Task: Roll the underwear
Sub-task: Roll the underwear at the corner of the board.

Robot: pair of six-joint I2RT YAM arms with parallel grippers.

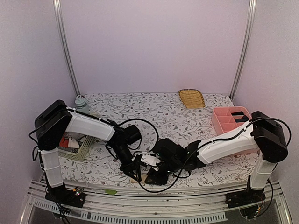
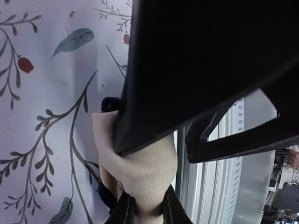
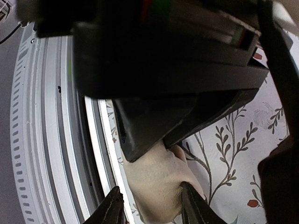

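Note:
The beige underwear [image 1: 150, 160] lies bunched into a small bundle at the table's front edge, between the two arms. In the left wrist view the beige underwear [image 2: 145, 168] is pinched between the fingers of my left gripper [image 2: 148, 212], and a bit of its dark edging [image 2: 109, 103] peeks out behind. My left gripper [image 1: 135, 173] holds the bundle from the left. My right gripper [image 1: 156, 177] reaches it from the right. In the right wrist view my right gripper [image 3: 152, 210] straddles the underwear [image 3: 159, 186]: one finger [image 3: 192, 207] dents the cloth, the other [image 3: 112, 210] stands just off it.
A green basket [image 1: 80, 148] with red and white cloth sits at the left. A pink divided tray [image 1: 223, 122] holding black items stands at the right, a woven yellow basket [image 1: 191, 98] at the back. The metal rail [image 1: 154, 196] runs right beside the grippers.

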